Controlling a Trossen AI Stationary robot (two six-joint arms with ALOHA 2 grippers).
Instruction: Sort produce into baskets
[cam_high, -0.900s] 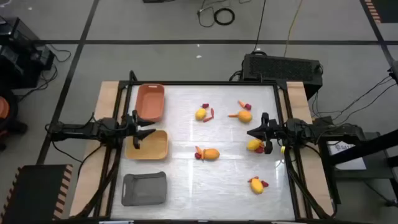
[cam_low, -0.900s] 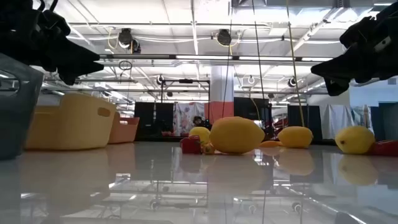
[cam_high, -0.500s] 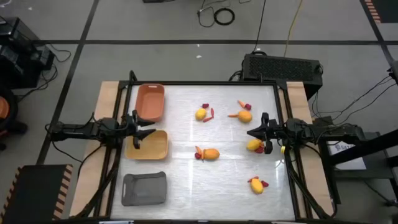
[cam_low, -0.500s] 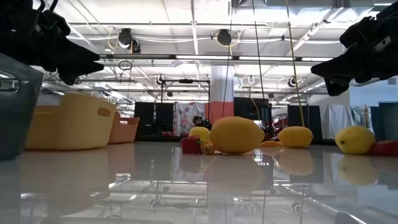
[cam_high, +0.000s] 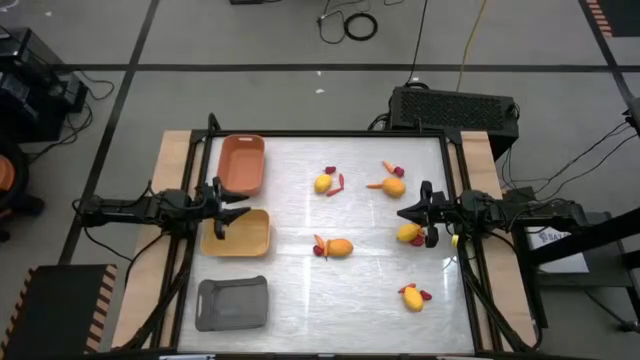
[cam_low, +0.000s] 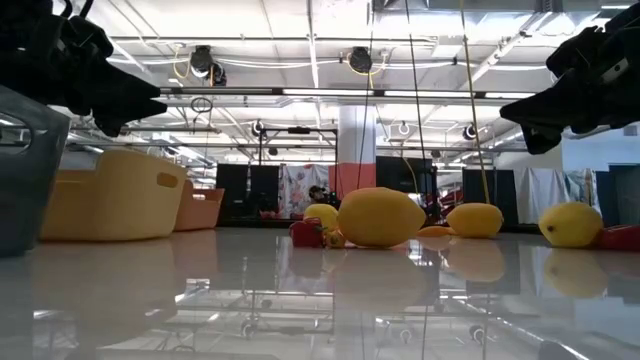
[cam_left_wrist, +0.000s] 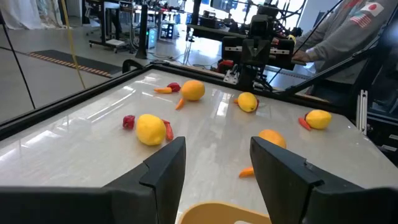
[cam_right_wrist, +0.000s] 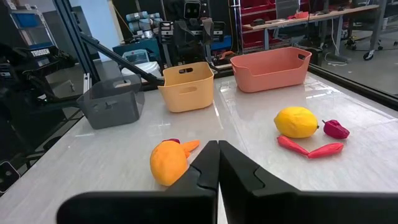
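Sorting had apparently not begun: the left gripper (cam_high: 224, 206) hung half-open over the yellow plastic tray (cam_high: 255, 240); the right gripper (cam_high: 424, 213), jaws together, needed opening above the nearest rounded yellow fruit (cam_high: 408, 234).

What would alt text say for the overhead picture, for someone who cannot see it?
Five yellow-orange fruits with small red and orange pieces lie scattered over a white table, while an orange tray, a yellow tray and a grey tray line its left side. The left end effector hangs above the yellow tray; the right end effector beside a fruit.
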